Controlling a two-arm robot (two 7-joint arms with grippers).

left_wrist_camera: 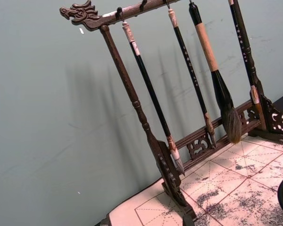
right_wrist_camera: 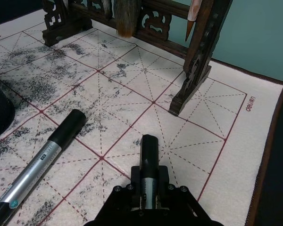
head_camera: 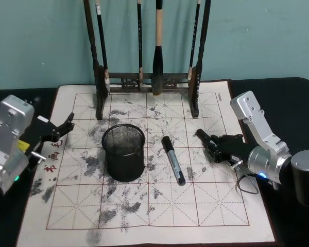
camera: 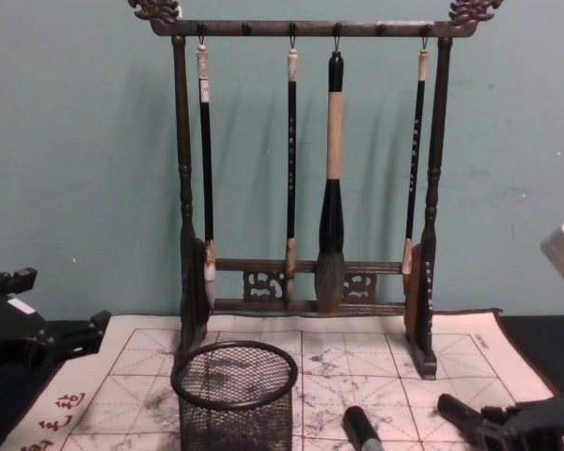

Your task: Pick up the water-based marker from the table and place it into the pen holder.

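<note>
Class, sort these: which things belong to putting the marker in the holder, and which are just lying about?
Job: water-based marker, pen holder, right gripper beside the marker.
Lying about: brush rack, hanging brushes, calligraphy mat; left gripper parked at mat's left edge.

Metal wire-mesh pen holder [head_camera: 124,165], dark wooden rack [camera: 181,141], matt felt mat [head_camera: 195,206]

Black mesh pen holder [head_camera: 124,165], black-and-silver marker [head_camera: 173,160], white mat [head_camera: 212,207] gridded red, smudged grey
</note>
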